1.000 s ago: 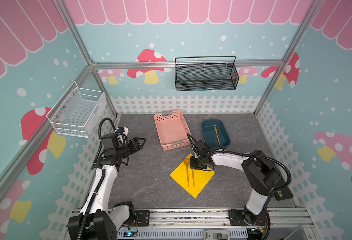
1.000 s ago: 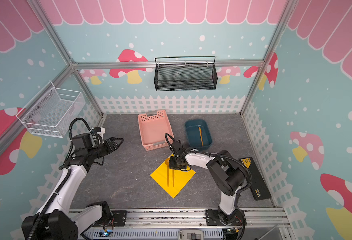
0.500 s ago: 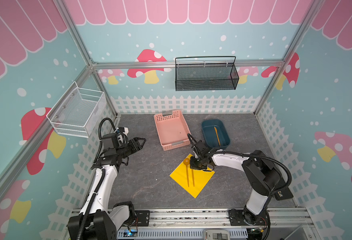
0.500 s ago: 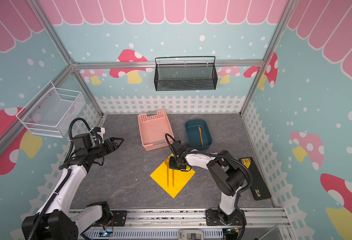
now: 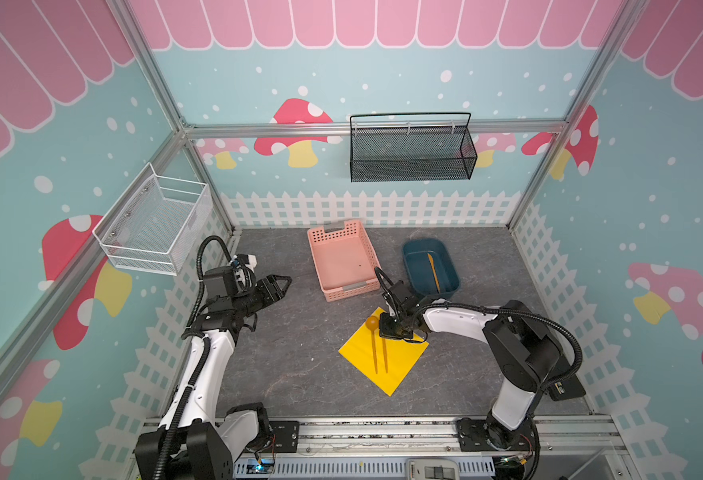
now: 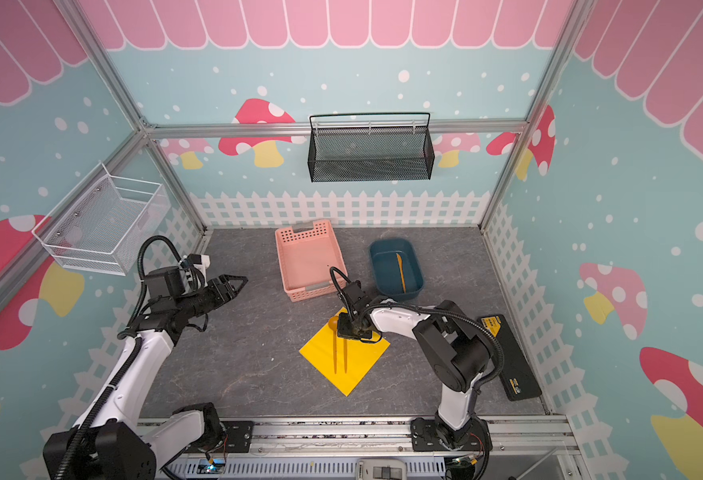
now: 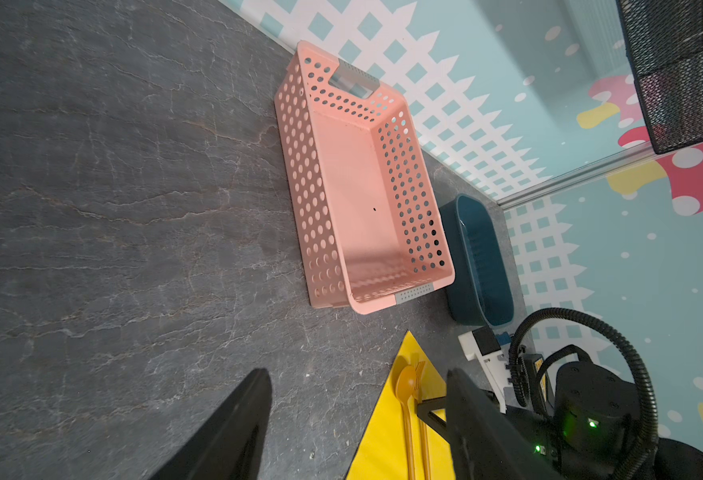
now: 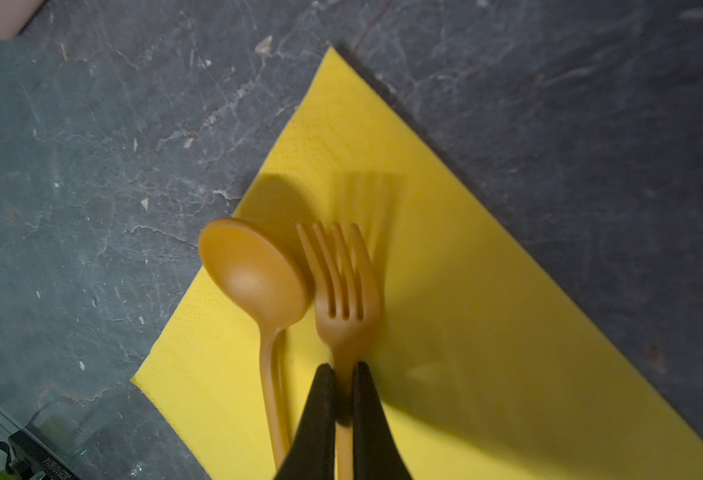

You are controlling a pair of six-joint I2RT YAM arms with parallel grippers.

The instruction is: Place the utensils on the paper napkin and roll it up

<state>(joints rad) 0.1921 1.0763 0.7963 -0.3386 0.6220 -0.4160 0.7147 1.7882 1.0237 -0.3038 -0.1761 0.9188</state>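
Observation:
The yellow paper napkin (image 5: 399, 365) (image 6: 358, 365) lies flat as a diamond on the grey floor. A spoon (image 5: 372, 321) (image 8: 254, 274) rests on it, its bowl over the napkin's left edge. Beside the spoon is the fork (image 8: 343, 291) (image 5: 384, 355), and my right gripper (image 8: 344, 368) (image 5: 389, 332) is shut on its neck. The tines throw a shadow on the paper. The knife (image 5: 433, 270) (image 6: 400, 270) lies in the blue tub (image 5: 409, 253). My left gripper (image 5: 285, 282) (image 7: 357, 374) hangs open and empty, well left of the napkin (image 7: 383, 449).
A pink perforated basket (image 5: 315, 243) stands behind the napkin, next to the blue tub. A black mesh basket (image 5: 410, 166) hangs on the back wall and a white wire basket (image 5: 154, 224) on the left wall. A black device (image 6: 507, 357) lies at the right.

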